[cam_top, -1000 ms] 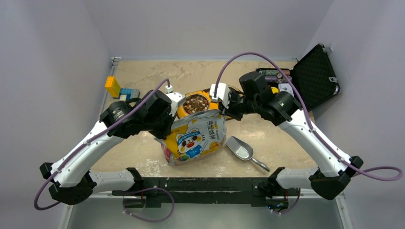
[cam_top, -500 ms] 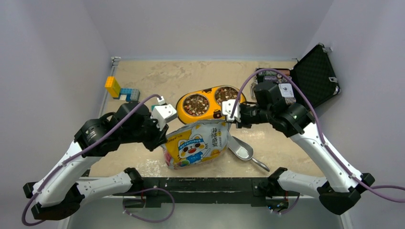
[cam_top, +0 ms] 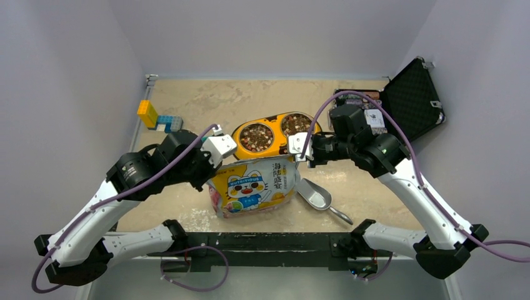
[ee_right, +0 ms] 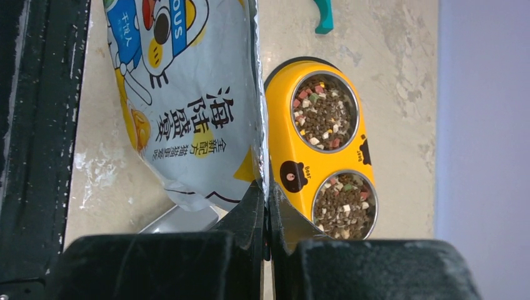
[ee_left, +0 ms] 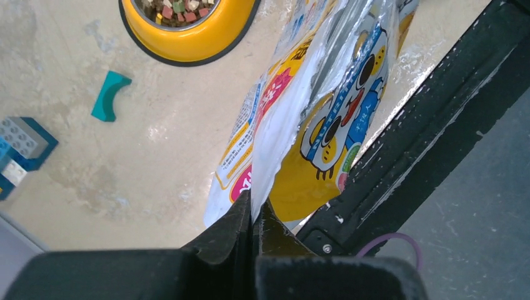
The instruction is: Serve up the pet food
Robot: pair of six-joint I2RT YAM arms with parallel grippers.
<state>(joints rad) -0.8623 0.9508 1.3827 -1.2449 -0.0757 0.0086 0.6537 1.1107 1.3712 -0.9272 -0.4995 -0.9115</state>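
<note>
The kibble (cam_top: pixel 256 135) lay in both cups of a yellow double bowl (cam_top: pixel 277 139) near the middle of the table (cam_top: pixel 206 100), brown pellets mixed with reddish and green ones. On the near side of the bowl a printed food bag (cam_top: pixel 253 186) with a cartoon cat was held up between the two arms, its top edge reaching the bowl's near rim in the overhead view. The left gripper (ee_left: pixel 255 209) was pinched tight on the bag's left top corner and the right gripper (ee_right: pixel 267 187) was pinched just as tight on the right top corner, with only thin foil between each pair of fingers. A metal scoop (cam_top: pixel 314 195) lay on the table just right of the bag. A small teal curved piece (ee_left: pixel 107 95) sat left of the bowl, with yellow (cam_top: pixel 147 113) and blue blocks (cam_top: pixel 167 122) farther left. An open black case (cam_top: pixel 409 100) stood at the far right corner, behind the right arm.
</note>
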